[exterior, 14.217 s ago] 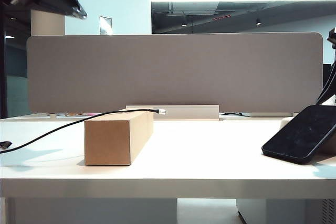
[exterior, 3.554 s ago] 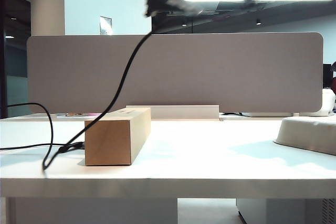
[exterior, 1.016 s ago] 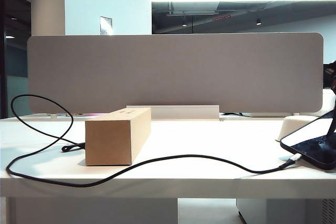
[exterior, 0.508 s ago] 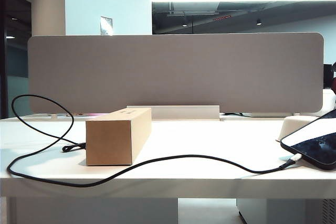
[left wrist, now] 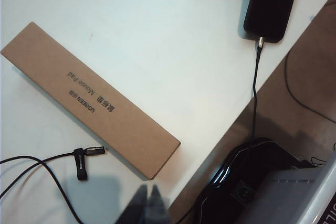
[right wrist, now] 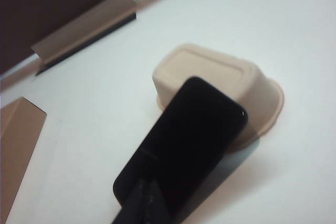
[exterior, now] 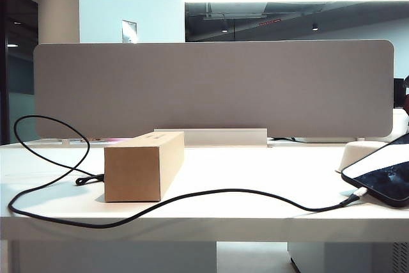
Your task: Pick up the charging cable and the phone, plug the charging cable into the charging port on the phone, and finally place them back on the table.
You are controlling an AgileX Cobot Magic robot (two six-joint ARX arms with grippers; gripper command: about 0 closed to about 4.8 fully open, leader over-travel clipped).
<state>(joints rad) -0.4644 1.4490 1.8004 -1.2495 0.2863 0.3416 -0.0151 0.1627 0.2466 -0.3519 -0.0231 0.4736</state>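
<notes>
Beyond the closed right gripper, the phone, plugged in, leaning on tray

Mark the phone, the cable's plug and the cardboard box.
phone (left wrist: 270, 3): left wrist view, middle of its dark screen.
charging cable plug (left wrist: 260, 43): left wrist view, silver tip at the phone's short edge.
cardboard box (exterior: 131, 172): exterior view, front end face.

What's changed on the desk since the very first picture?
The charging cable, once draped over the cardboard box, now trails across the table, plugged into the phone. Phone again leans on the white tray. Left gripper and right gripper are shut, empty. Box unmoved.
</notes>
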